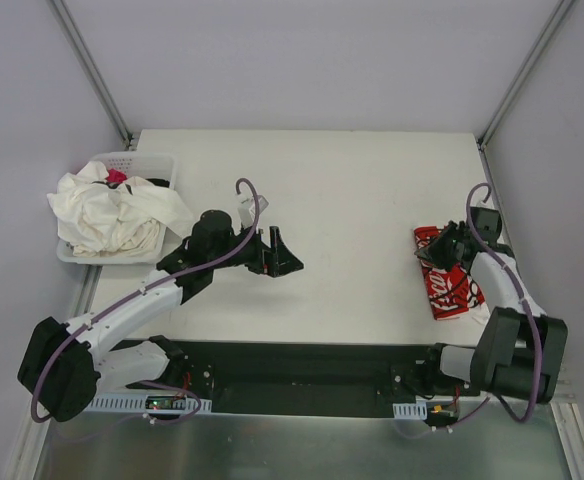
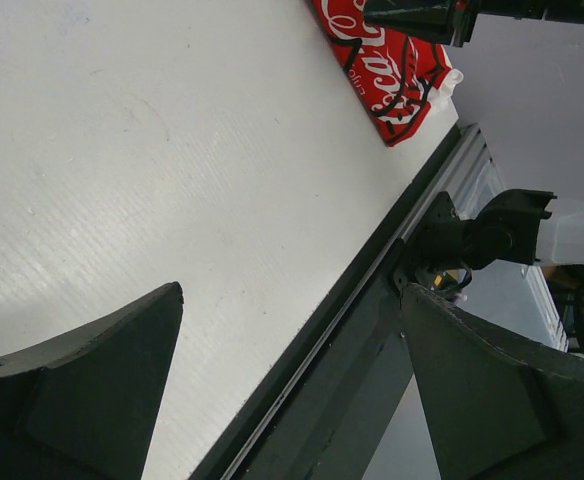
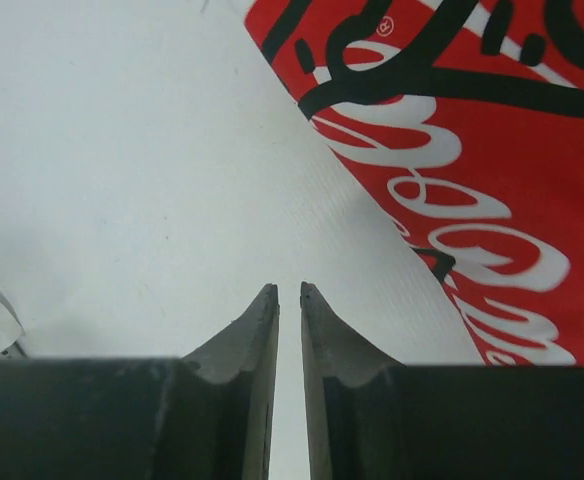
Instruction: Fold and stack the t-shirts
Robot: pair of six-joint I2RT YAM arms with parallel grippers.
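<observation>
The unfolded t-shirts (image 1: 112, 215) are a crumpled off-white heap filling the white perforated basket (image 1: 150, 160) at the far left, spilling over its rim. My left gripper (image 1: 288, 254) hangs over the bare table right of the basket, apart from the shirts. Its jaws stand wide open and empty in the left wrist view (image 2: 292, 292). My right gripper (image 1: 435, 250) is at the right side, just left of the red t-shirt. Its fingers are almost together with nothing between them in the right wrist view (image 3: 290, 288).
A folded red t-shirt with white lettering (image 1: 448, 282) lies flat near the table's right edge; it also shows in the left wrist view (image 2: 387, 65) and the right wrist view (image 3: 472, 150). Something pink (image 1: 117, 177) shows among the shirts. The black base rail (image 1: 302, 365) runs along the near edge.
</observation>
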